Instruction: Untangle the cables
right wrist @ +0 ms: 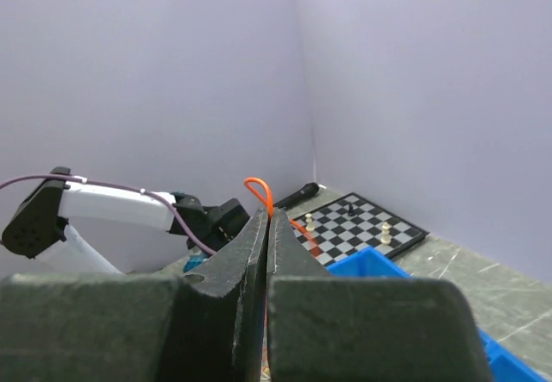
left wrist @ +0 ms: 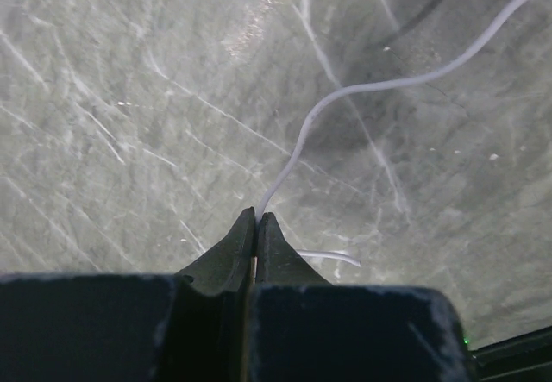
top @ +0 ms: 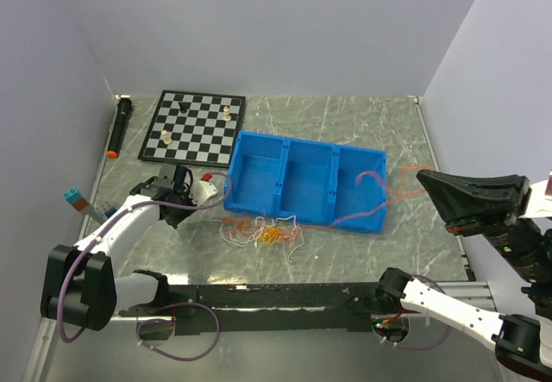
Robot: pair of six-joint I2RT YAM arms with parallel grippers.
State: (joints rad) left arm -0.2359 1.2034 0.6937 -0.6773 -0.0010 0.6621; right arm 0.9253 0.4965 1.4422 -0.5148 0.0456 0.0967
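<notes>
The left end effector (left wrist: pixel 257 218), left of a blue bin (top: pixel 310 143), is clamped on a white cable (left wrist: pixel 345 93); the right end effector (right wrist: pixel 267 214), right of it, grips an orange cable (right wrist: pixel 259 191), likely to pull apart the tangle (top: pixel 263 231) just in front of the bin.

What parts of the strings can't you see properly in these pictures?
Top view: the tangle is too small to tell which cable crosses over which.
Left wrist view: the white cable runs from the left claw and is cut off by the right edge.
Right wrist view: the right claw hides most of the orange cable.
</notes>
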